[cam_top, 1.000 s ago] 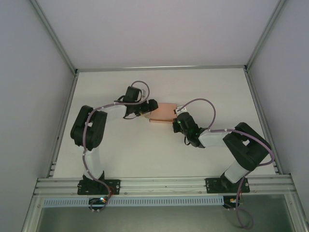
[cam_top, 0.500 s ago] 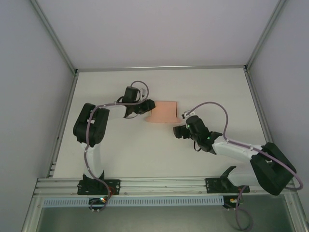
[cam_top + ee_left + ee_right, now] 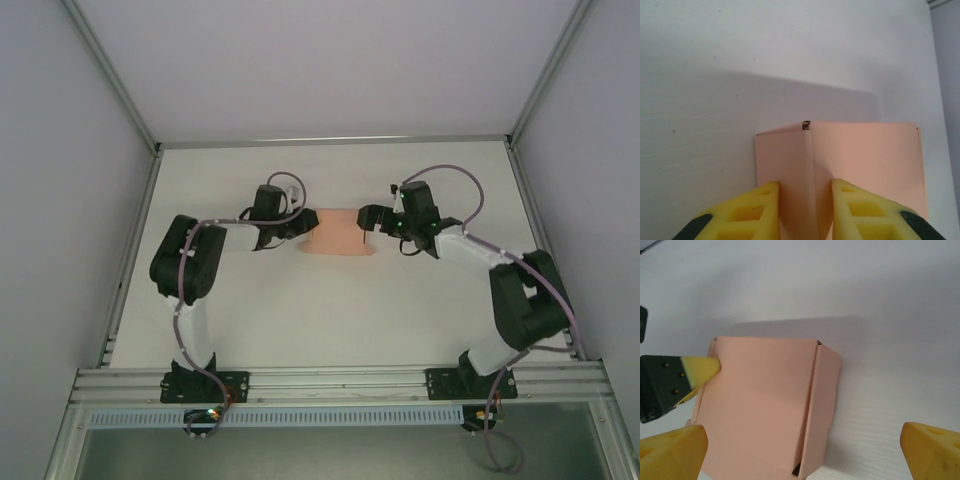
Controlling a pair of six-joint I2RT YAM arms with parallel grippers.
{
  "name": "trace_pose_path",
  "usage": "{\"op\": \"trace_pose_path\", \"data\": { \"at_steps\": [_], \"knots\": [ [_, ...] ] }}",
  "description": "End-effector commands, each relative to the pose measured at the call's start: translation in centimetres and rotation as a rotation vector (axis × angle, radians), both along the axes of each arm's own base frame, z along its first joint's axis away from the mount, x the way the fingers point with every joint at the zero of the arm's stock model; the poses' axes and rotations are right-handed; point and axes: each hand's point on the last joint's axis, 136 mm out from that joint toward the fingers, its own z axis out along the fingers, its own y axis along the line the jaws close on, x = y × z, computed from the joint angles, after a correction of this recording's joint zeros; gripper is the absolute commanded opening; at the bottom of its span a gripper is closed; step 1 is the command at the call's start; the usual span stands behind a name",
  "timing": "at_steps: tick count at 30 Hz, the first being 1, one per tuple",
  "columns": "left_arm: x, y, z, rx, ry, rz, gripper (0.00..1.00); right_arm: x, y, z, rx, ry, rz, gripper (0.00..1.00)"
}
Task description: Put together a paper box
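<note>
Top view: one pink paper box (image 3: 340,232) sat on the desk (image 3: 300,300), right between the left gripper (image 3: 303,228) and right gripper (image 3: 372,225). Left wrist: gripper was narrow, pinching the box's near fold. Right wrist: gripper was spread wide, box just ahead of it.

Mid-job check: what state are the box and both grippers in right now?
paper box: folded into a box shape, lying on the table, small gaps showing at the corner seams.
left gripper: closed on the box's left end, card pinched between its fingers.
right gripper: wide open, holding nothing, at the box's right side.
</note>
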Motion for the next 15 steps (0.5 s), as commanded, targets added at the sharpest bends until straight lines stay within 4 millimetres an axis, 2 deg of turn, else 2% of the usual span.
{"op": "trace_pose_path", "data": {
  "at_steps": [1,2,7,15],
  "knots": [
    [-3.4,2.2,-5.6,0.066,0.191,0.036,0.20,-0.7,1.8,-0.7,0.143,0.130,0.061,1.00],
    [-2.8,3.1,-5.5,0.044,0.187,0.059,0.19,-0.5,1.8,-1.0,0.150,0.142,0.061,1.00],
    [-2.8,4.2,-5.6,0.022,0.191,0.107,0.20,-0.3,2.9,-2.5,0.214,0.216,0.114,1.00],
    [-2.7,4.2,-6.1,-0.101,0.202,0.134,0.19,0.2,4.9,-3.5,0.339,0.293,0.158,0.99]
  ]
}}
